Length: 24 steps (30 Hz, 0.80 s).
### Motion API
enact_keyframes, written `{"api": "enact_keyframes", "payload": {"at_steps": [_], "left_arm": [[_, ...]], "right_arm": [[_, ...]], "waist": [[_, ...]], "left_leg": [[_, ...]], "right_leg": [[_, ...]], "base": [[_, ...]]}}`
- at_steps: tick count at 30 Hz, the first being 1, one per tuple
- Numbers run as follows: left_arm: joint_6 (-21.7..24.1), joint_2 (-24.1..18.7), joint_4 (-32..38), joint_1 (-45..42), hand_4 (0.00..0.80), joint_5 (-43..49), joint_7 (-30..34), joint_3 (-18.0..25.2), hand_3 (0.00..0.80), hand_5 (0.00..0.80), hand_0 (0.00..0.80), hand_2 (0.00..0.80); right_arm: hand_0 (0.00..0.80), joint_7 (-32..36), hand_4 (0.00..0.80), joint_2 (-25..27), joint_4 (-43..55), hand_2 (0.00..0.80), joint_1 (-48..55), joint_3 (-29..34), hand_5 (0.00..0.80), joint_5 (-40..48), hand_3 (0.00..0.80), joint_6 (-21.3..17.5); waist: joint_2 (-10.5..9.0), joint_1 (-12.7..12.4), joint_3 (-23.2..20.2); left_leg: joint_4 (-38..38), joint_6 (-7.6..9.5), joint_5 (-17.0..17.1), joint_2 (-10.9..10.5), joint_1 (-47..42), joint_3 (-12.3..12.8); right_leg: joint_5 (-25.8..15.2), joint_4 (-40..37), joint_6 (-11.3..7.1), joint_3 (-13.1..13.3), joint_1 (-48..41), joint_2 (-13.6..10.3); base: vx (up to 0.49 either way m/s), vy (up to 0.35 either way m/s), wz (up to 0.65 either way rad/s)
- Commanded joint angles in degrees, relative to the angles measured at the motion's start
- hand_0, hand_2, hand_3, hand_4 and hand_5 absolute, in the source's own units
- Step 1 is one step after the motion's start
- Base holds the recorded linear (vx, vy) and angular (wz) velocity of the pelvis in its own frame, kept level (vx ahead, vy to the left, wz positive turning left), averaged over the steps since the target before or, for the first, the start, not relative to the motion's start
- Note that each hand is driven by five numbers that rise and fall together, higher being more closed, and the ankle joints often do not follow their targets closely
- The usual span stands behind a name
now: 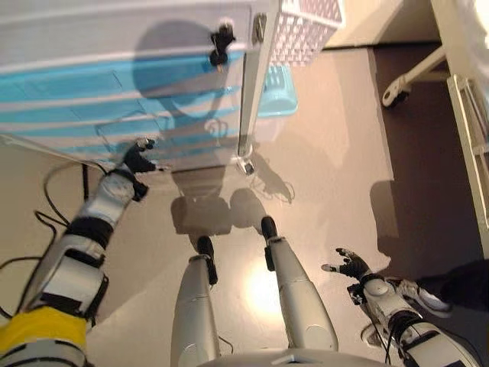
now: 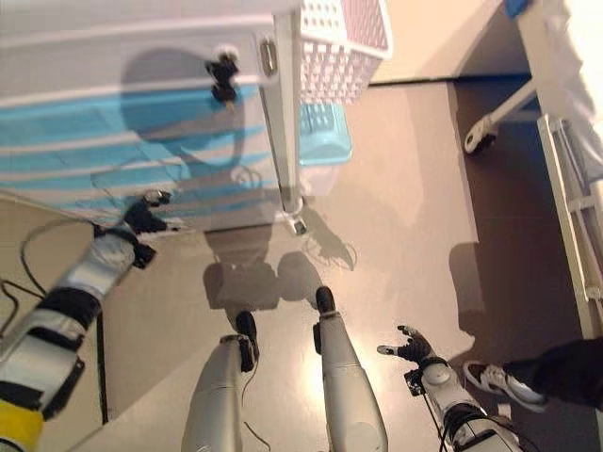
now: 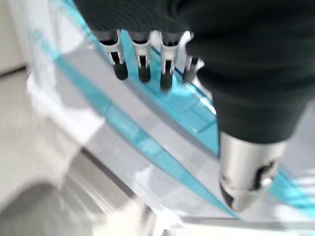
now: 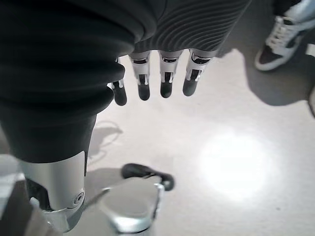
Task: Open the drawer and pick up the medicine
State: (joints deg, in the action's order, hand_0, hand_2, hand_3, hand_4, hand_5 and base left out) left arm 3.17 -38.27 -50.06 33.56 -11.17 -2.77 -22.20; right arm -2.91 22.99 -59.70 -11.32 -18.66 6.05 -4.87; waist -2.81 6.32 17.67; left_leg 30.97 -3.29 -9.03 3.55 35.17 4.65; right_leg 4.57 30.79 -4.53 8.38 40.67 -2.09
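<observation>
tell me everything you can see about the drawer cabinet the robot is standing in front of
The drawer cabinet is a white, plastic-looking unit with translucent blue drawer fronts stacked in horizontal bands. It stands upright on the floor, and all its drawers look shut. A white lattice basket sits at its right end. The left hand is at the lower drawers, fingers straight, close to a blue front. No medicine is visible.

left arm extended forward and up, its hand (image 1: 136, 160) at the lower front of the drawer unit (image 1: 114, 92), fingers (image 3: 141, 64) relaxed and nearly straight, tips close to the blue drawer front, thumb (image 3: 248, 179) held apart, nothing grasped. right arm hanging low, well apart from the drawer unit, its hand (image 1: 350, 264) over the floor, fingers (image 4: 165, 81) loosely spread, empty.
</observation>
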Motion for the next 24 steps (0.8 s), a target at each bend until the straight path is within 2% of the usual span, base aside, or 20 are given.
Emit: {"api": "enact_keyframes", "payload": {"at_steps": [1, 6, 9, 14, 15, 24], "left_arm": [[1.47, 0.83, 1.27, -4.14, 0.000, -4.95, 1.10, 4.64, 0.000, 0.000, 0.000, 0.000], [1.54, 4.79, 2.85, -15.82, 0.000, -5.91, 2.64, 9.09, 0.000, 0.000, 0.000, 0.000], [1.15, 7.67, 0.20, -20.69, 0.000, -5.04, 4.02, 11.40, 0.000, 0.000, 0.000, 0.000], [0.66, 13.19, -7.69, -27.14, 0.000, -5.23, 5.65, 15.98, 0.000, 0.000, 0.000, 0.000], [0.21, 15.22, -12.27, -28.36, 0.000, -4.33, 6.15, 17.31, 0.000, 0.000, 0.000, 0.000], [-0.09, 21.56, -19.50, -32.76, 0.000, 1.89, 5.87, 17.13, 0.000, 0.000, 0.000, 0.000]], "right_arm": [[0.000, 0.16, 0.000, 2.74, -0.42, 0.000, 4.12, 0.30, 0.000, -1.98, 0.000, 0.51], [0.000, 0.78, 0.000, 2.28, -2.57, 0.000, 6.18, 3.04, 0.000, -3.70, 0.000, 1.10], [0.000, 1.37, 0.000, 1.40, -5.56, 0.000, 7.16, 4.00, 0.000, -5.10, 0.000, 1.65], [0.000, 2.51, 0.000, -0.39, -7.23, 0.000, 8.68, 3.72, 0.000, -7.32, 0.000, 2.18], [0.000, 3.19, 0.000, -1.32, -7.36, 0.000, 9.10, 2.86, 0.000, -7.88, 0.000, 2.11], [0.000, 4.80, 0.000, -5.22, -9.70, 0.000, 10.92, 4.67, 0.000, -2.32, 0.000, 2.21]], "waist": [[2.75, -0.19, -2.77], [3.29, -1.62, -3.78], [3.31, -2.21, -5.36], [2.83, -2.96, -9.22], [2.45, -3.23, -10.59], [1.76, -3.93, -14.24]], "left_leg": [[-3.93, 4.14, 1.85, -4.68, -2.10, 1.36], [-10.65, 3.48, 3.60, -5.89, -11.51, -0.63], [-15.72, 3.03, 4.87, -5.98, -17.48, -1.58], [-23.75, 2.14, 7.27, -5.65, -25.97, -2.49], [-26.07, 1.93, 7.82, -5.27, -28.68, -2.64], [-29.75, 1.88, 8.04, -4.57, -35.08, -2.63]], "right_leg": [[-3.36, -7.08, -0.69, -2.22, -5.64, -0.48], [-3.65, -12.74, -0.78, -4.38, -16.00, -1.26], [-3.83, -16.63, -0.93, -5.58, -22.09, -1.35], [-4.05, -22.63, -0.83, -7.32, -29.82, -0.53], [-4.08, -24.39, -0.75, -7.87, -32.34, -0.14], [-4.05, -28.61, -0.51, -9.00, -39.26, 0.43]], "base": [[0.107, -0.050, 0.07], [0.130, -0.061, 0.26], [0.154, -0.062, 0.26], [0.166, -0.078, 0.18], [0.139, -0.076, 0.14], [0.085, -0.041, 0.06]]}}
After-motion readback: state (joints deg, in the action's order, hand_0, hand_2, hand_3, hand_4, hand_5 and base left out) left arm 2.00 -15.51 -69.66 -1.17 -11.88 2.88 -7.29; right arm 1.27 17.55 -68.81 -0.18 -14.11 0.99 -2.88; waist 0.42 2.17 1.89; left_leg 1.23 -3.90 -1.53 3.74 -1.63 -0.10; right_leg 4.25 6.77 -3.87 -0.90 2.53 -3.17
